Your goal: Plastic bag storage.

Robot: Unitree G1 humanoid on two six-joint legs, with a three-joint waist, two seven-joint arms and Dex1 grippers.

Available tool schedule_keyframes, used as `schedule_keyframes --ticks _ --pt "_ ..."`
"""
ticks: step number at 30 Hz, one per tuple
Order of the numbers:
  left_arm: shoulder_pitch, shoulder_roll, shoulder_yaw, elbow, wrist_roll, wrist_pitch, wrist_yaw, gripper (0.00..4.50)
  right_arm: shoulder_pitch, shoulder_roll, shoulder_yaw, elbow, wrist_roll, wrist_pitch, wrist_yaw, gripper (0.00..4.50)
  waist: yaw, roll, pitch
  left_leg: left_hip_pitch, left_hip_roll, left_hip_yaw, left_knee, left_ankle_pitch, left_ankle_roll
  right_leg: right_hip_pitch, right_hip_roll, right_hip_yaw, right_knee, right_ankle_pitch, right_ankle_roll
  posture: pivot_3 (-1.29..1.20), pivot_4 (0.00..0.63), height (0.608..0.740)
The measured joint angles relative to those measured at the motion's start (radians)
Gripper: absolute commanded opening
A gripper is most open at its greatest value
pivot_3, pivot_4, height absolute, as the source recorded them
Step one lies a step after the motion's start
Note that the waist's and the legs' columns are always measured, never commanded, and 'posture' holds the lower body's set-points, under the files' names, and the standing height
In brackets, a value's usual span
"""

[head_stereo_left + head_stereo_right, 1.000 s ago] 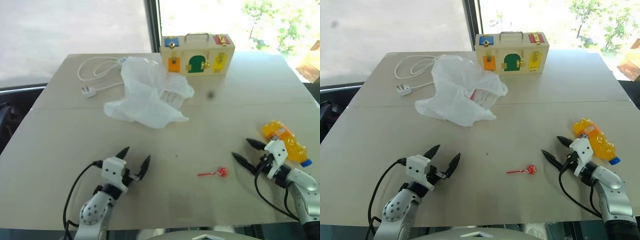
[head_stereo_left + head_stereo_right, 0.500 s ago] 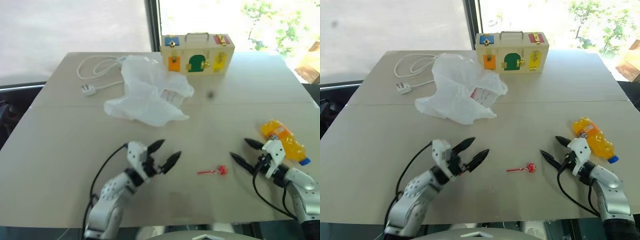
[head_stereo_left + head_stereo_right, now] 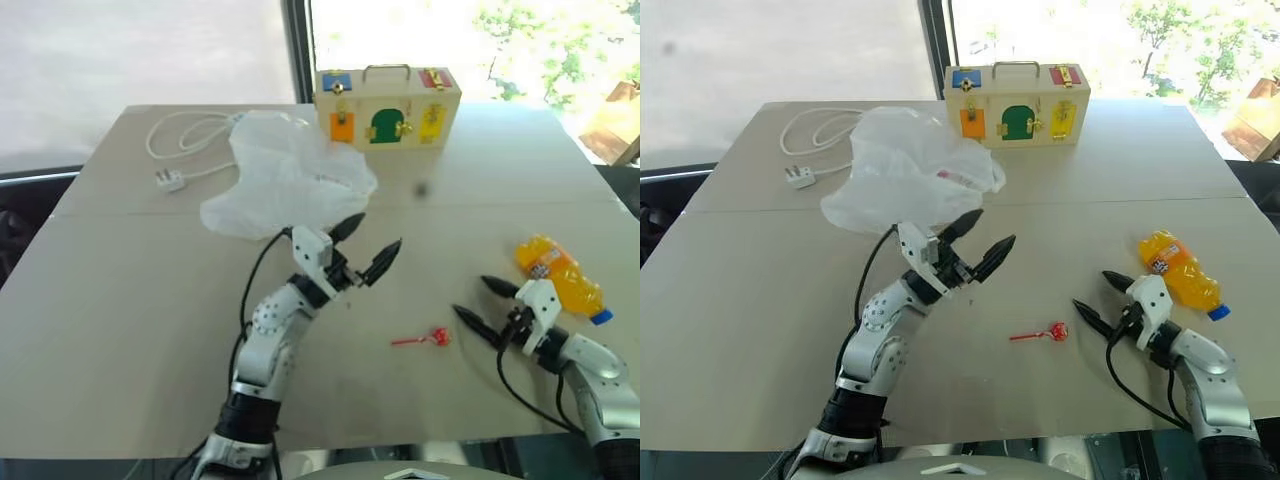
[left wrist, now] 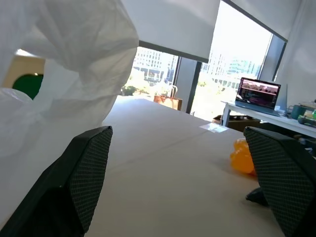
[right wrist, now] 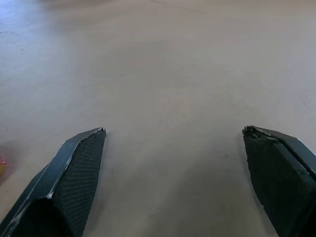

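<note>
left gripper (image 3: 364,248) has swung up from the near table edge to just short of the plastic bag (image 3: 285,178) by the wooden box (image 3: 387,93), fingers spread, empty; grab comes next i'd say.

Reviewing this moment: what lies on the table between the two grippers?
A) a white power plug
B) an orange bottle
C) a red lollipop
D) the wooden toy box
C: the red lollipop lies on the table between the open left gripper and the open right gripper; neither touches it.
</note>
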Motion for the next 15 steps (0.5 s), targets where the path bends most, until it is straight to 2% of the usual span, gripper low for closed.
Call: schedule_keyframes --ticks 7,15 --pt "-0.02 -0.036 0.05 -0.002 0.039 -0.031 0.13 4.5 0.001 0.019 0.005 -0.007 -0.008 -0.007 -0.014 4.49 -0.009 -0.002 0.001 0.0 0.0 0.0 0.0 0.0 0.0 0.0 0.001 0.0 0.001 0.0 0.0 0.0 0.15 0.739" --pt "0.124 0.069 0.17 -0.181 0.015 0.052 0.201 4.5 -0.011 0.021 0.009 0.009 -0.014 -0.019 -0.015 4.49 -0.01 -0.002 0.001 0.0 0.0 0.0 0.0 0.0 0.0 0.0 0.0 0.001 0.001 0.0 0.0 0.0 0.15 0.739"
